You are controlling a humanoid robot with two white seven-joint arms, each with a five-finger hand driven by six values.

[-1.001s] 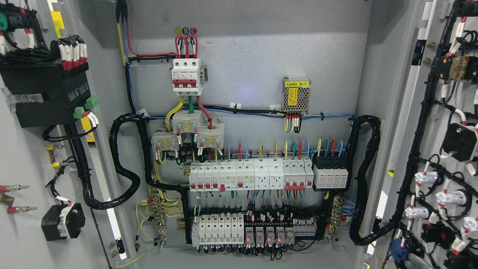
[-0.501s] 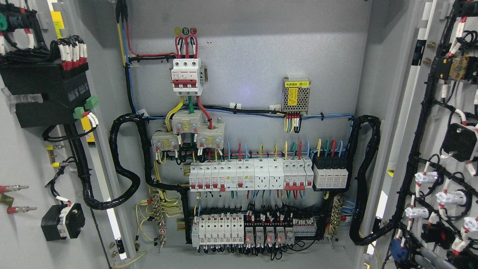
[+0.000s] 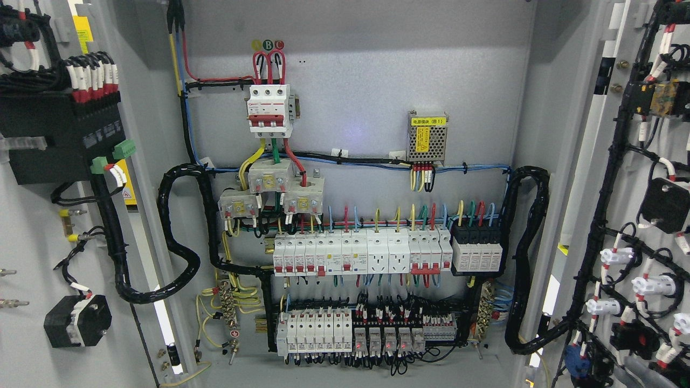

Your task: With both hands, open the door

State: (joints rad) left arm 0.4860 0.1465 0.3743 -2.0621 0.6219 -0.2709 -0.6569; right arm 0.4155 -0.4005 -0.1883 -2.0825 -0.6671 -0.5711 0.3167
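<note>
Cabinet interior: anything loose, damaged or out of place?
Nothing stands out. Both doors, left door and right door, are swung open; breaker rows sit level, and wiring is bundled. No robot hand is in view.

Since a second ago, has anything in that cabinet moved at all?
Yes. The left door has swung further open: its black box and rotary switch slid toward the picture's left. The right door shifted only slightly. The breakers and back panel stayed put. No robot hand shows.

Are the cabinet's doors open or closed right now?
Open. Left door and right door are swung outward, exposing the breakers inside.
</note>
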